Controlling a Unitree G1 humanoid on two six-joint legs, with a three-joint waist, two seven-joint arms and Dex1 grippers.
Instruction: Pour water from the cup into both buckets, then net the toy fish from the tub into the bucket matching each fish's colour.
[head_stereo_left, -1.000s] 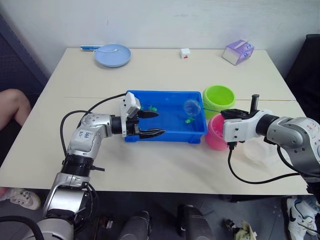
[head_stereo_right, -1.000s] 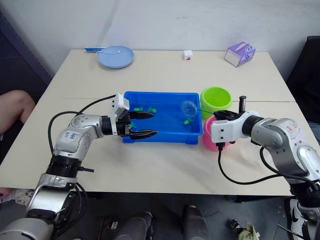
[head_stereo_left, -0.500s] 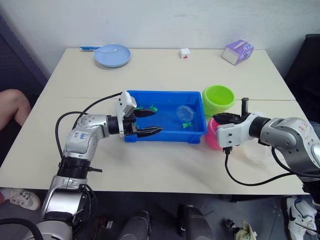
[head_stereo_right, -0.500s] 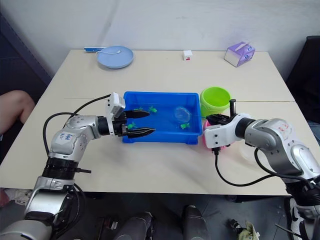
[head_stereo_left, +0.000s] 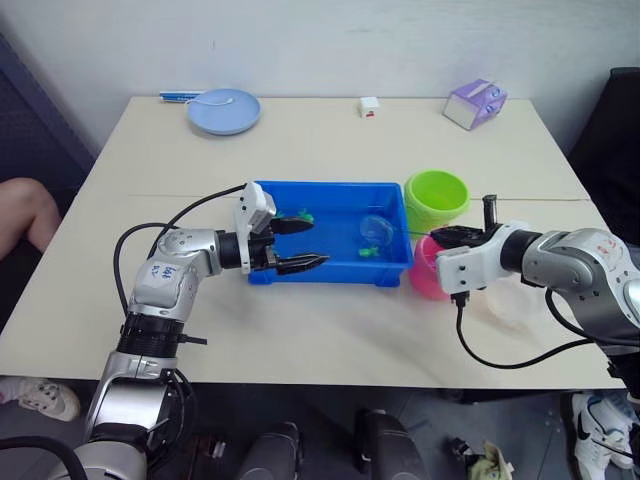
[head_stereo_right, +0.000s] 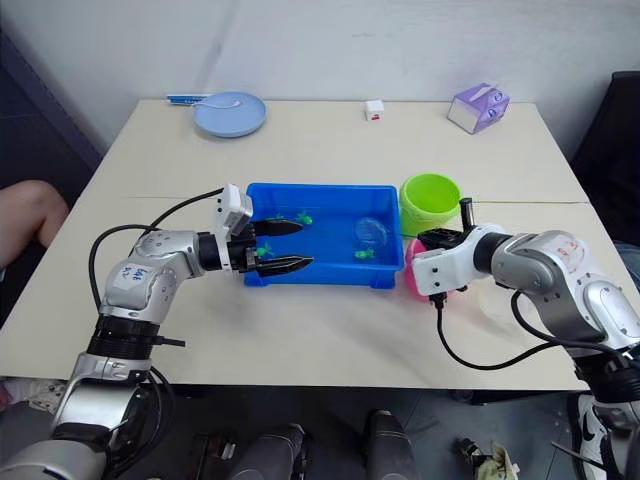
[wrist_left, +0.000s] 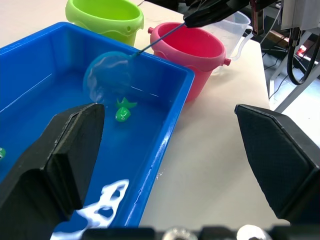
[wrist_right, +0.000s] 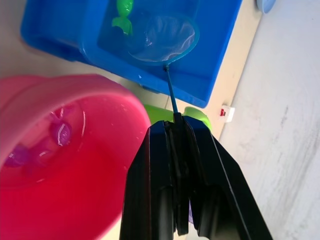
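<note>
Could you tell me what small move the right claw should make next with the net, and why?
Probably dip and slide the net toward the green fish lying just beside its hoop in the tub. The right claw is shut on the net's handle, the mesh looks empty, and the green bucket stands close by.

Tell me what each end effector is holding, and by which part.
The right end effector is shut on the net, gripping the end of its thin handle. The left end effector is open, holding nothing.
</note>
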